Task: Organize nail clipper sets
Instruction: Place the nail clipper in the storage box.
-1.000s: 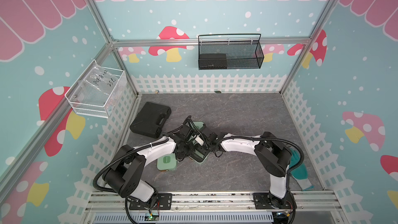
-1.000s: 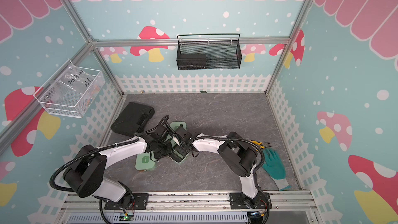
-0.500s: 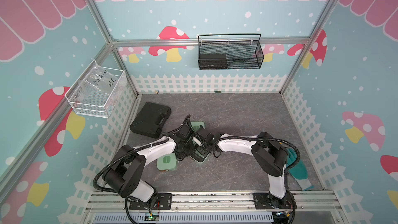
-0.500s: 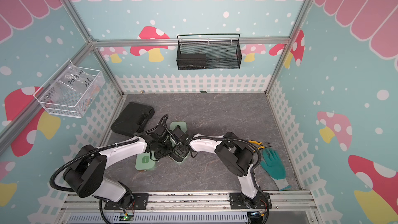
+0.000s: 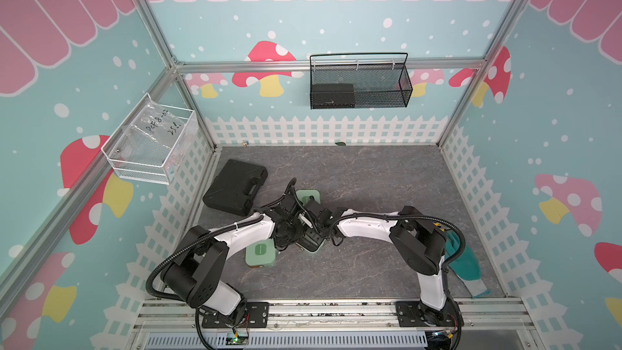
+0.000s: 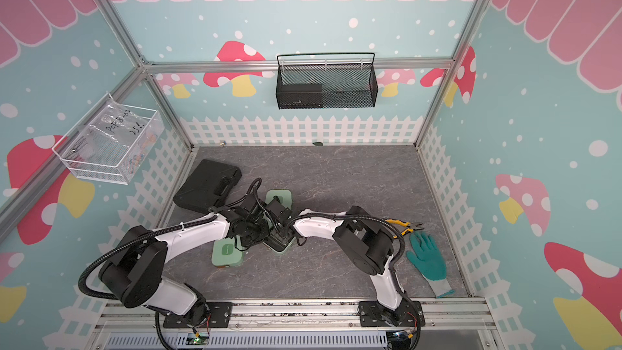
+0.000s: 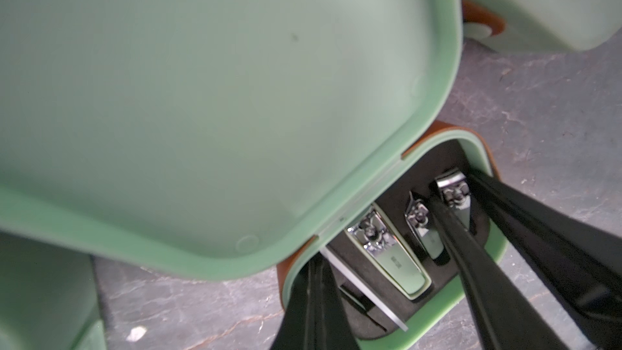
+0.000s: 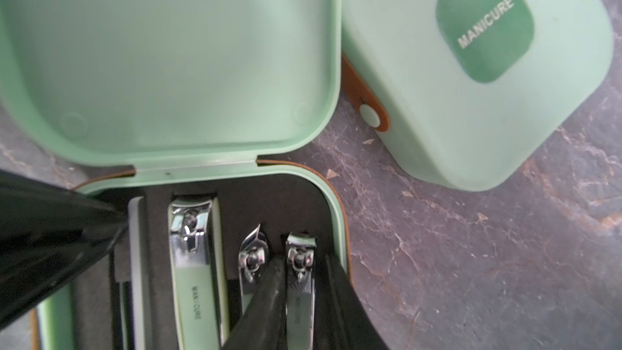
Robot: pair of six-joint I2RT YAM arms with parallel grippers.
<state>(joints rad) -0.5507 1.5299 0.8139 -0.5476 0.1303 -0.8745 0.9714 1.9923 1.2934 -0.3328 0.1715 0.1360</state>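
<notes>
Mostly hidden under both wrists in both top views: open mint case (image 5: 316, 251) (image 6: 281, 251), mid-table towards the near edge. Cut off in the right wrist view: lower ends of its tools. Since a second ago, right elbow edged left. Right gripper (image 8: 302, 259) parted, astride small clipper (image 8: 299, 294) lying in its slot. Left gripper (image 7: 314, 264) closed on nothing, tip just beside nail file (image 8: 136, 264).

- Left arm (image 5: 235, 235) stretches from near left toward the middle; left gripper (image 7: 313, 264) pointing down, jaws pressed together.
- Right arm (image 5: 367, 227) stretches leftward to meet it; right gripper (image 8: 302, 259) jaws parted.
</notes>
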